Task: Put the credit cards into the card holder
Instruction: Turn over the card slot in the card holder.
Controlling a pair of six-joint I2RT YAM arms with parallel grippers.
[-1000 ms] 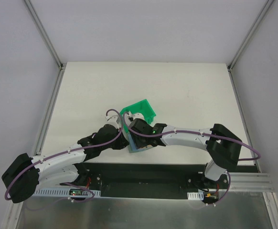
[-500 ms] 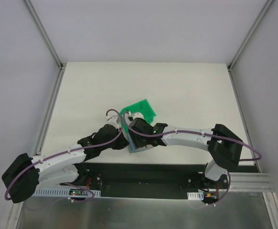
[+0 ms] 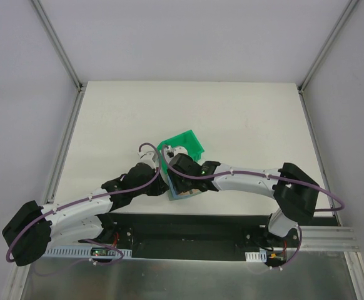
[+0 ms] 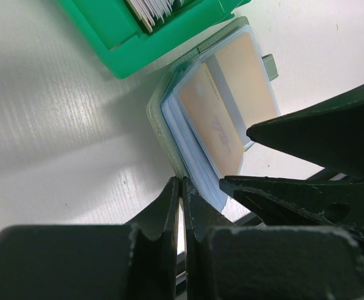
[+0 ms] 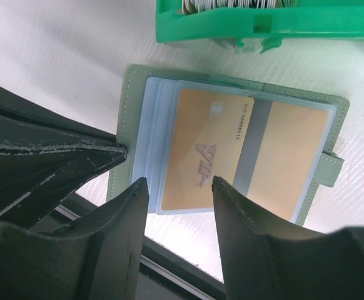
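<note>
We are looking at the small flat grey-green two-leaf card holder [image 5: 131,119] lying open on the white bench [image 5: 57,56], just beside the bright green plastic bin [image 5: 244,25], with both pincers at it.

We are finding a tan-orange plastic credit card [image 5: 201,156] sitting in the clear inner pocket, embossed face up, overlapping what looks like a second tan card [image 5: 294,156] with a grey stripe. The left pincer [image 4: 181,182] is showing its fingers pressed together, tips touching the holder's edge — whether they are nipping the cover we cannot tell. The right pincer [image 5: 179,181] is hovering with its fingers apart, straddling the near end of the embossed card; contact with it is unclear. Pale whitish cards [image 5: 232,5] are standing on edge inside the bin — its wall lying close to the holder's far edge.
</note>
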